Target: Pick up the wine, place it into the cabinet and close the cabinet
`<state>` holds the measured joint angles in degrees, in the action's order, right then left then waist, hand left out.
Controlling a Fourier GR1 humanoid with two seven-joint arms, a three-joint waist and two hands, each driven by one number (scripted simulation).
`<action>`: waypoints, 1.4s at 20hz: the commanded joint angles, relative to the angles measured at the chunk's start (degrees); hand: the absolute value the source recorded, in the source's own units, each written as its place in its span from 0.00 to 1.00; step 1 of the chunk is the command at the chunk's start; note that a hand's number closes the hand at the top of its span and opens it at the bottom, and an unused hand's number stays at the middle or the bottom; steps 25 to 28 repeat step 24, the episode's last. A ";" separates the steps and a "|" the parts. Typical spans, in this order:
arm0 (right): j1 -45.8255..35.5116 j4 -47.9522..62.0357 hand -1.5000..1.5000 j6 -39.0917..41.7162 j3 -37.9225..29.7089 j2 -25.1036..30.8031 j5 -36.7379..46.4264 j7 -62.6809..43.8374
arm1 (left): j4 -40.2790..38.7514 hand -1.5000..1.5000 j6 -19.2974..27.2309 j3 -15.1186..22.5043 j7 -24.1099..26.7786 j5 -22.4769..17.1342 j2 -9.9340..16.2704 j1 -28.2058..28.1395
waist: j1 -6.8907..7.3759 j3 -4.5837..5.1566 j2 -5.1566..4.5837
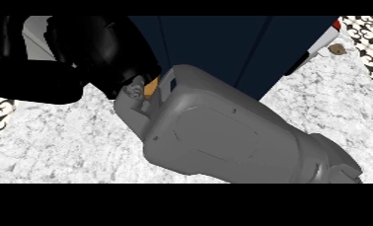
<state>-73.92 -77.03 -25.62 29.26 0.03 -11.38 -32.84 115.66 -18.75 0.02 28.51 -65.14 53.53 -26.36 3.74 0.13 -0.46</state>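
My right forearm [218,136] rises from the lower right and fills the middle of the head view. Its black hand [94,52] is at the upper left, against the left side of the dark blue cabinet [218,47]. Black rounded shapes [36,84] spread left from the hand; I cannot tell whether they are fingers or something held. No wine bottle shows plainly. A small orange patch [151,88] peeks out at the wrist. The left hand is out of sight.
A cabinet door edge with a white strip [318,47] slants down at the upper right. A small brown object [336,49] lies beside it on the speckled white counter [58,141]. A pale grey surface [36,37] shows behind the hand.
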 commanded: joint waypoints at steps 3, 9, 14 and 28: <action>-2.48 16.62 1.00 3.60 -8.22 0.45 -1.75 10.76 | -2.76 1.00 -3.82 -5.28 -1.66 -3.40 1.73 0.19 | -0.79 -0.03 -0.32; -1.50 26.03 1.00 3.77 -6.82 1.00 -0.89 16.29 | -1.19 1.00 -1.44 -5.23 -2.63 -3.28 0.27 0.01 | -0.65 -0.01 -0.58; 3.43 26.39 1.00 6.73 -6.11 5.65 -0.68 21.45 | 0.17 1.00 -0.92 -5.92 -3.60 -3.80 0.98 0.03 | -0.71 -0.07 -1.08; 5.79 27.43 1.00 7.58 -6.03 7.76 0.58 25.13 | 0.39 1.00 0.87 -5.96 -3.85 -3.43 0.41 1.22 | -1.71 0.00 -1.39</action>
